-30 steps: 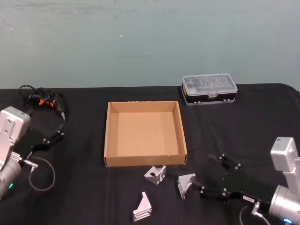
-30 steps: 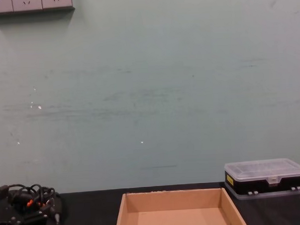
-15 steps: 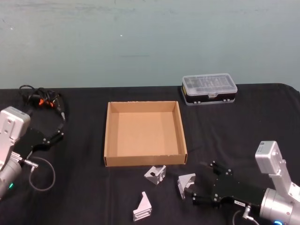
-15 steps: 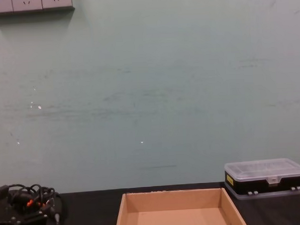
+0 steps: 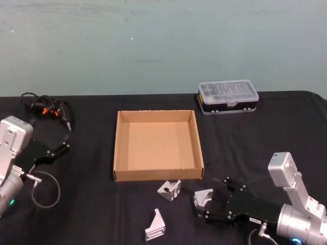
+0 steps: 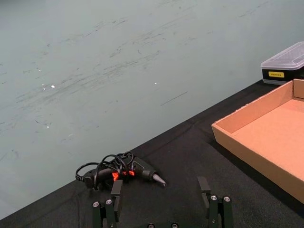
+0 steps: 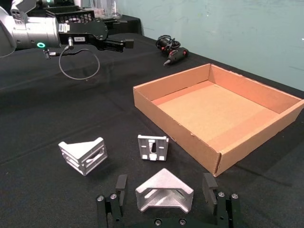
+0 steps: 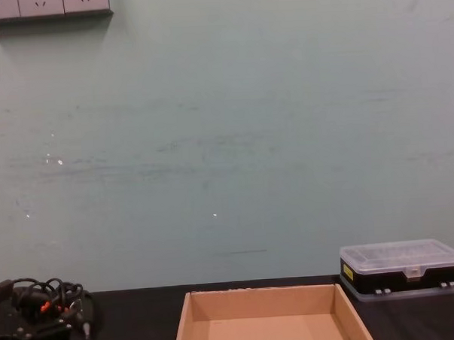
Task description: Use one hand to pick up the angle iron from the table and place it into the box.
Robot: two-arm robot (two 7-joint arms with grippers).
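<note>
Three silver angle irons lie on the black table (image 5: pixel 102 214) in front of the brown cardboard box (image 5: pixel 158 145). My right gripper (image 5: pixel 208 205) is open and low on the table, its fingers on either side of the rightmost angle iron (image 5: pixel 202 197). In the right wrist view that angle iron (image 7: pixel 164 195) sits between the two black fingers (image 7: pixel 121 185), with a gap on each side. The middle angle iron (image 5: pixel 169 190) and the nearest one (image 5: pixel 156 225) lie free. The box (image 7: pixel 213 107) holds nothing. My left gripper (image 5: pixel 64 144) rests open at the table's left.
A clear-lidded black organiser case (image 5: pixel 228 97) stands behind the box's right corner. A black glue gun with an orange trigger and its cable wound up lies at the back left, ahead of the left gripper (image 6: pixel 160 190). The table's far edge meets a green wall.
My right gripper has come down towards the table until its fingers straddle the rightmost angle iron. The left arm and the other angle irons have not moved.
</note>
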